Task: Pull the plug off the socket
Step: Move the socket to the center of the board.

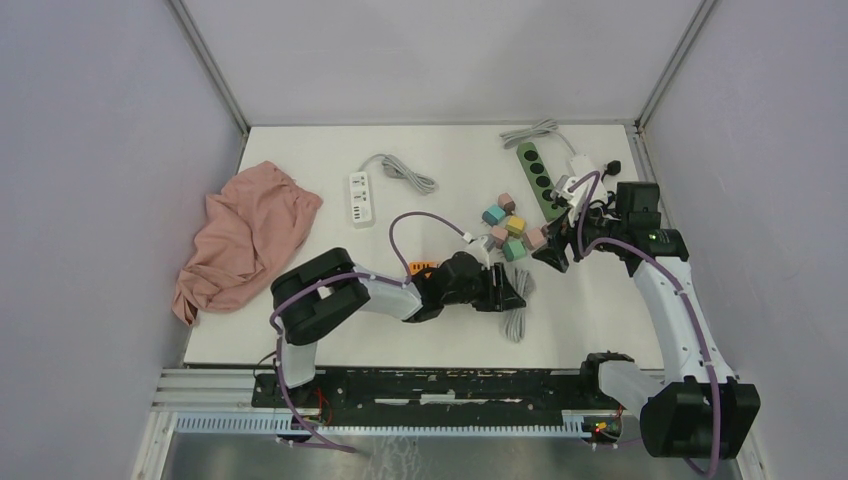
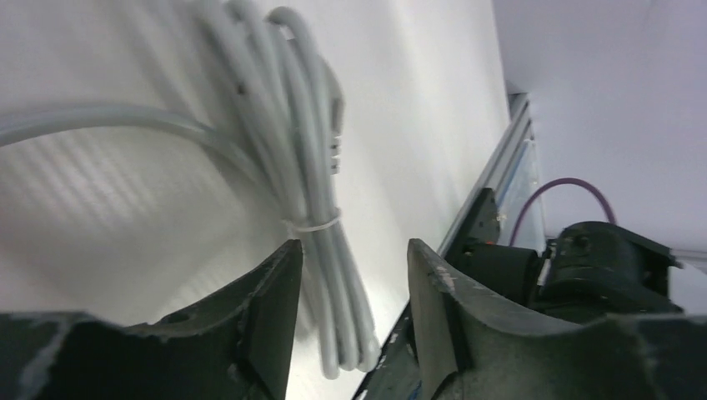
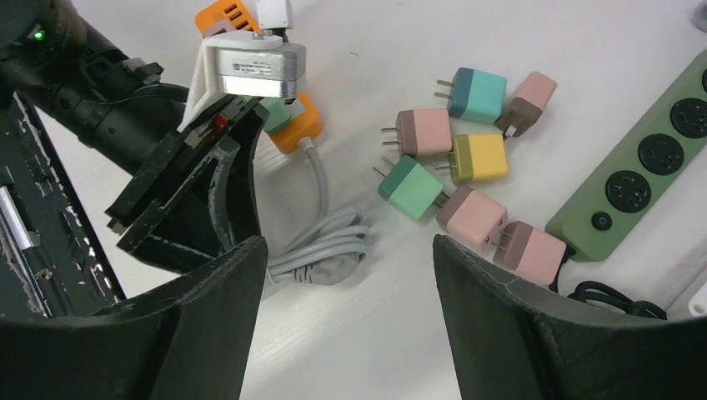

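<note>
The orange socket (image 3: pixel 298 127) lies on the white table, mostly under my left wrist; in the top view only its end (image 1: pixel 422 267) shows. A green plug (image 3: pixel 277 115) sits against it, half hidden, and I cannot tell whether it is seated. My left gripper (image 2: pixel 354 250) lies low over the table past the socket, open, with nothing between its fingers; the socket's grey cable bundle (image 2: pixel 317 208) lies just beyond them. My right gripper (image 3: pixel 348 246) hangs open and empty high over the table, at the right edge of the loose plugs.
Several loose coloured plugs (image 1: pixel 510 225) lie in a cluster beside a green power strip (image 1: pixel 537 180) at the right. A white power strip (image 1: pixel 361 198) and a pink cloth (image 1: pixel 245 240) lie at the left. The table's near edge and rail are close to the left gripper.
</note>
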You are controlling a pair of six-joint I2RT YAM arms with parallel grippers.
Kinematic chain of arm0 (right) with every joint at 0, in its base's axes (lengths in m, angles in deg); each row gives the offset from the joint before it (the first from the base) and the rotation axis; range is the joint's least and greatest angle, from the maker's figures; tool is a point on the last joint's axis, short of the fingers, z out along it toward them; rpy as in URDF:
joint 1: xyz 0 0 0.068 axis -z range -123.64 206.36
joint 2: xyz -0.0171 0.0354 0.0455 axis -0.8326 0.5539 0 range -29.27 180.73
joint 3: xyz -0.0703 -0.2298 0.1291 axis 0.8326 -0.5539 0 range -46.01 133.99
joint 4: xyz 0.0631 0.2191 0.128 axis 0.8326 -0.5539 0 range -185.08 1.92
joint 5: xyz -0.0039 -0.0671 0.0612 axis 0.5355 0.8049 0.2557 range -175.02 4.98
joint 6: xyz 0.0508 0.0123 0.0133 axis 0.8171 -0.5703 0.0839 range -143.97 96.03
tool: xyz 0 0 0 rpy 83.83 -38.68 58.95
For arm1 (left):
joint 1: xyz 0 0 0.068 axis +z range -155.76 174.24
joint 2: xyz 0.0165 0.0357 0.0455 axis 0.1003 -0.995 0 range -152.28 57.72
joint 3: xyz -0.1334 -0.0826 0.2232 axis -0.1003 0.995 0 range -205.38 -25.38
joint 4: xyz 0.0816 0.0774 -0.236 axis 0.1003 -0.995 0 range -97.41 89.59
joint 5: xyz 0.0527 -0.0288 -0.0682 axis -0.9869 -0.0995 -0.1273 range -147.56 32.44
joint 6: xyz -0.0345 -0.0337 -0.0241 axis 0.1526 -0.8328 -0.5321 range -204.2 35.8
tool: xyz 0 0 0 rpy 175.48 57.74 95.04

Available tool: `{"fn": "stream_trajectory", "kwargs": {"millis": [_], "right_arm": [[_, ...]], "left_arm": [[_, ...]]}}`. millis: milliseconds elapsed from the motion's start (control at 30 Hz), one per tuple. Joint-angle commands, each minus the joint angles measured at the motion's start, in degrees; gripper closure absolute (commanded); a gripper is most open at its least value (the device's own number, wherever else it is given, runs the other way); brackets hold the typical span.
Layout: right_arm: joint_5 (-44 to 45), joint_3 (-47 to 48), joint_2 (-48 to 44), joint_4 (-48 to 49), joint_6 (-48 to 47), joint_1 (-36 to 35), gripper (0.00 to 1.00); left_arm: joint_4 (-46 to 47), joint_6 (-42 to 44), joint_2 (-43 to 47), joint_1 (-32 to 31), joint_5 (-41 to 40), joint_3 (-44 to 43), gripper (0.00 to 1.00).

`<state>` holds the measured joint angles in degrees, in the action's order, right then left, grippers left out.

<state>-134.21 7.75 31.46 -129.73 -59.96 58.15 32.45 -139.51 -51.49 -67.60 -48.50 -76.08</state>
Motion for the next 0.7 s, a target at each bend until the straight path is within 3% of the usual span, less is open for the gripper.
{"fn": "stream_trajectory", "kwargs": {"millis": [0,133,667], "right_arm": [[2.1,0.2,-1.1,3.3,2.3,0.5,0.21],[2.5,0.2,-1.2,3.6,2.8,0.6,0.21],[1.3,0.0,-1.2,3.7,2.9,0.9,0.2]], "left_arm": [[7.8,-1.0,0.0,-0.9,2.9,-1.8,0.4],[10.6,0.4,1.1,-1.2,4.1,-0.5,0.35],[11.3,13.2,13.2,-1.2,2.9,8.5,0.34]]}}
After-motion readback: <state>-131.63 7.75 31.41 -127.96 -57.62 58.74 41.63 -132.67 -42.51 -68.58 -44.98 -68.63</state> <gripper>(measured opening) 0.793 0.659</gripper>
